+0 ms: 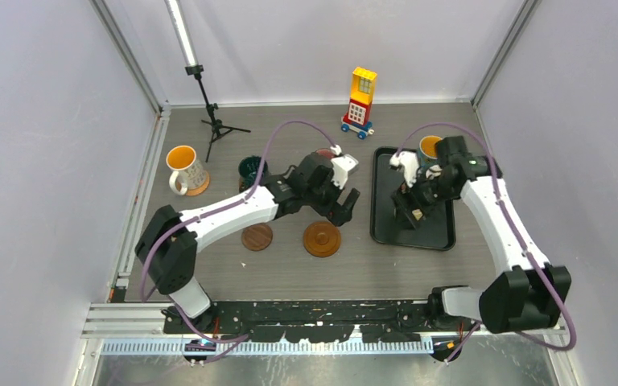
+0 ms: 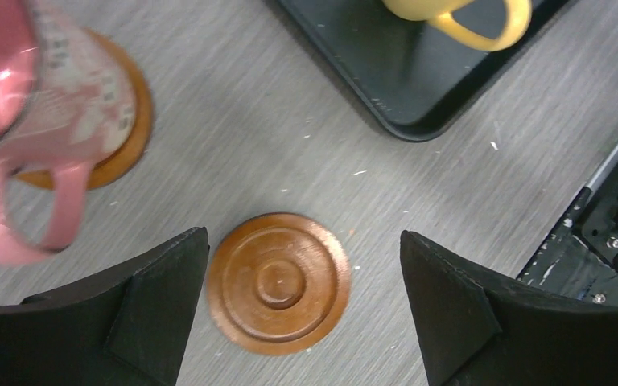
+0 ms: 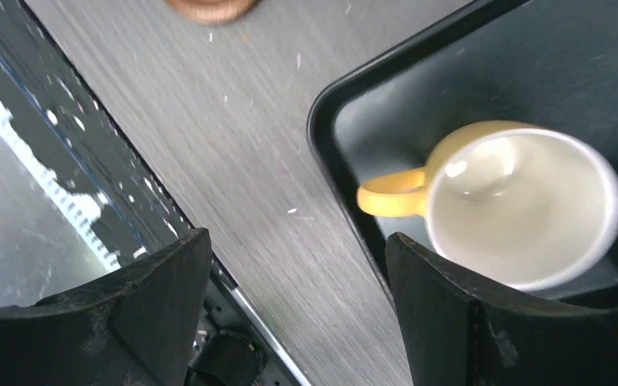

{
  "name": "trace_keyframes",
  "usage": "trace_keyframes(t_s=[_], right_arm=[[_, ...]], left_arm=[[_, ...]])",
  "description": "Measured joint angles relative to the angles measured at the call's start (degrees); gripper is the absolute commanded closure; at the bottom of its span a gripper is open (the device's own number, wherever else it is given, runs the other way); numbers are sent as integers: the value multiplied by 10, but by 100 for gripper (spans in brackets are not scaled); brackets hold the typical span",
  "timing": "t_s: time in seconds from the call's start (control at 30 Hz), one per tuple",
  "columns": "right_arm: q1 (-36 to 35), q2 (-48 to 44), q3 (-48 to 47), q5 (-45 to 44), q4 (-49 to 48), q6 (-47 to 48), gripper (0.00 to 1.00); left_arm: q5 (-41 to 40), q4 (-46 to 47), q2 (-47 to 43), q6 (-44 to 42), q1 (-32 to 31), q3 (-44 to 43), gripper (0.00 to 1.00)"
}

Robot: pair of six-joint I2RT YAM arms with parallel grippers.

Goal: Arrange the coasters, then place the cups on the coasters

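lying bare, coasters: you have two with nothing on them, both on the table left of the black tray. the ringed coaster, orange-brown, lies near the tray's near-left corner. the darker coaster lies just beyond it, farther from the tray.
loaded coasters: a third coaster sits under the pink mug, left of the tray's far half. a fourth coaster sits under the white mug, well away from the tray on the left.
pink mug: upright, its handle turned toward your left wrist camera. from above it is mostly hidden behind the left arm.
white mug: orange inside, upright.
green mug: between the white mug and the tray. you cannot tell whether a coaster lies under it.
yellow mug: upright inside the tray, close to its near rim, handle turned toward that rim.
blue mug: orange inside, at the tray's far edge.
left gripper: jaws spread wide and holding nothing, hanging over the ringed coaster just left of the tray.
right gripper: jaws wide and holding nothing, over the tray. the yellow mug is just beside one finger, not between the two.
block tower: yellow and red, upright beyond the tray's far-left corner.
tripod stand: black, far left of the tray near the back wall.
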State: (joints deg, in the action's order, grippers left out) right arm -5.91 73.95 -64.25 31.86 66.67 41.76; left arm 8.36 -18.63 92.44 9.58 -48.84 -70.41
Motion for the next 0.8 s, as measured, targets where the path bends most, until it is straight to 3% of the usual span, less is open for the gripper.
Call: trace_keyframes(t_s=[0.2,0.53,0.8], right_arm=[[116,-39,-96,68,19,-29,16],[341,37,-200,131,23,-57,16],[426,61,-230,141,23,-61,16]], left_arm=[[-17,11,61,20,-63,-37,11],[-47,9,220,38,-131,-218,15],[-109,-9,312,46,-160,-327,23]])
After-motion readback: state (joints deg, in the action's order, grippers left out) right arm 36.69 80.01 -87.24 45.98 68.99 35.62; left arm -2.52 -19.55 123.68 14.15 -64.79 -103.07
